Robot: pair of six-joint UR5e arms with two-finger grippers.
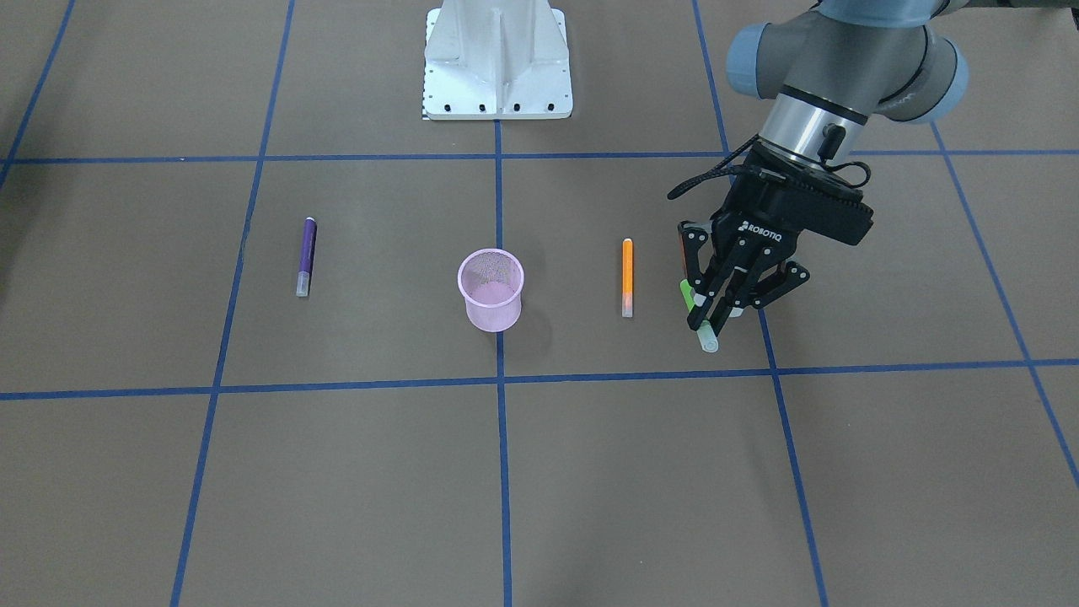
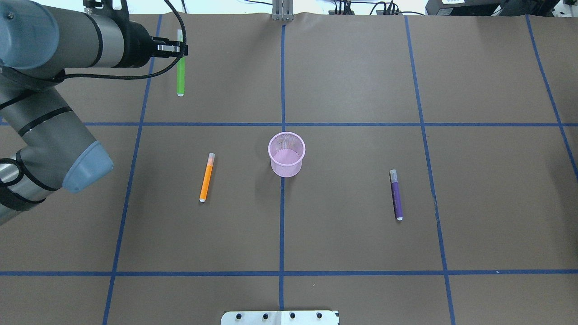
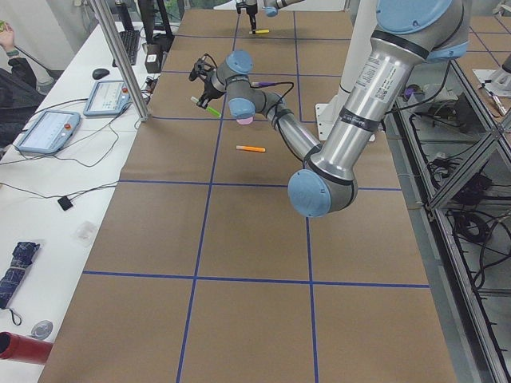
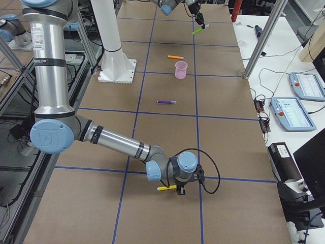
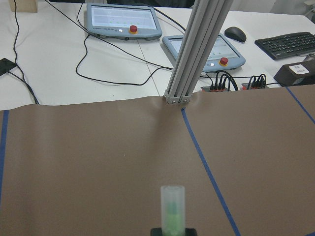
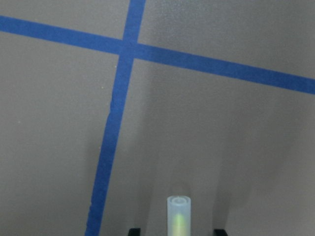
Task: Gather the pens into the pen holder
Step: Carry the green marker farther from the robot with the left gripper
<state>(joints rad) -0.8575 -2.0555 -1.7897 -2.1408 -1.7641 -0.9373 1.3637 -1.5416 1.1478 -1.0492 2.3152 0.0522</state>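
Brown gridded table [image 2: 361, 67]; green pen [image 2: 180, 74] in left gripper [image 2: 179, 48].

Bottom edge crops green pen [image 5: 173, 207] in left wrist view; left gripper [image 1: 711, 320] hides its middle.

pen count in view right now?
4: green pen held in the left gripper; orange pen and purple pen lie on the table either side of the pen holder; yellow pen by the right gripper at the table's right end. Holder looks empty.
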